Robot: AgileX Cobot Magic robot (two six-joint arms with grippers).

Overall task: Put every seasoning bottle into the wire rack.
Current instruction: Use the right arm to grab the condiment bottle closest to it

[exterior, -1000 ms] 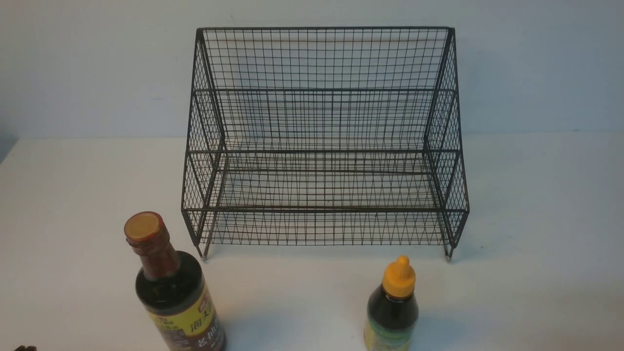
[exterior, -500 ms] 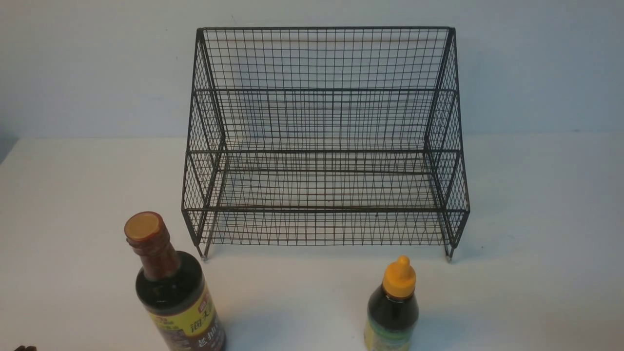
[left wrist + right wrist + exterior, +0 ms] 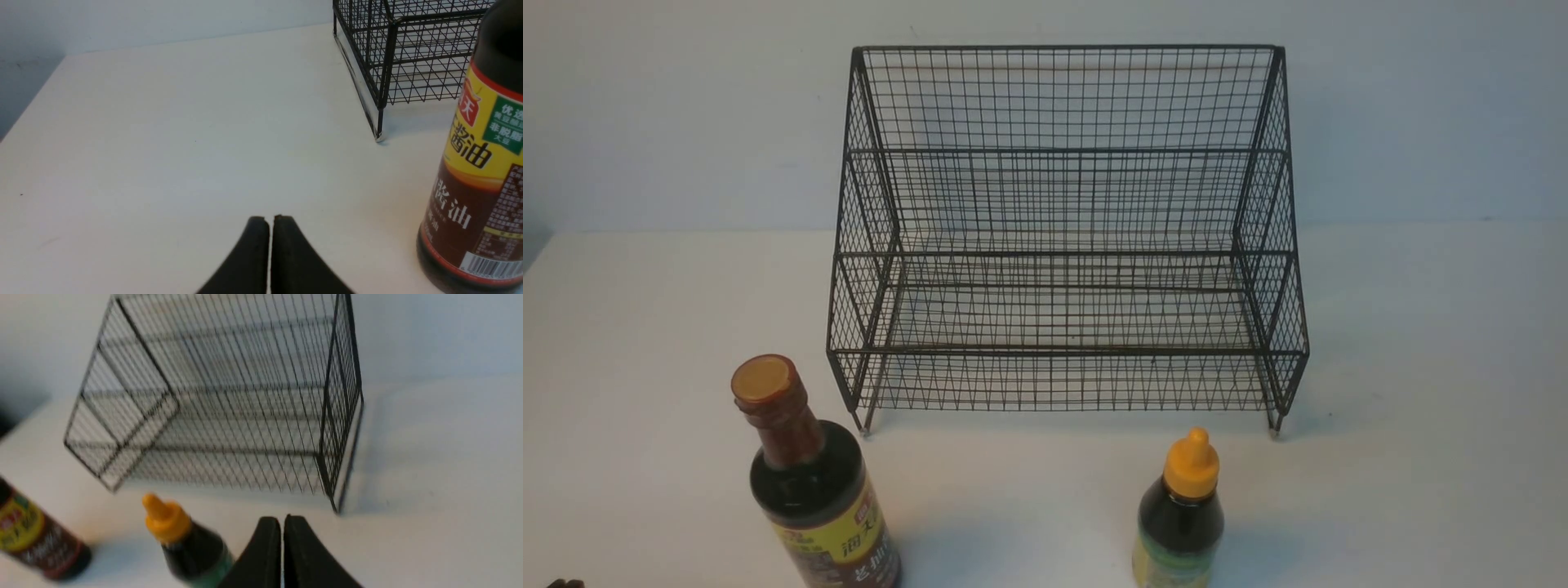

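- You have the tall bottle in front of the wire rack, toward its left end, upright, neck up, nearer your left gripper.
- That gripper's tips are together, beside the bottle, which lies to their right.
- The short bottle stands before the rack's right half, nozzle up, left of your right gripper, also closed; that blurred wrist view probably hides finer alignment.
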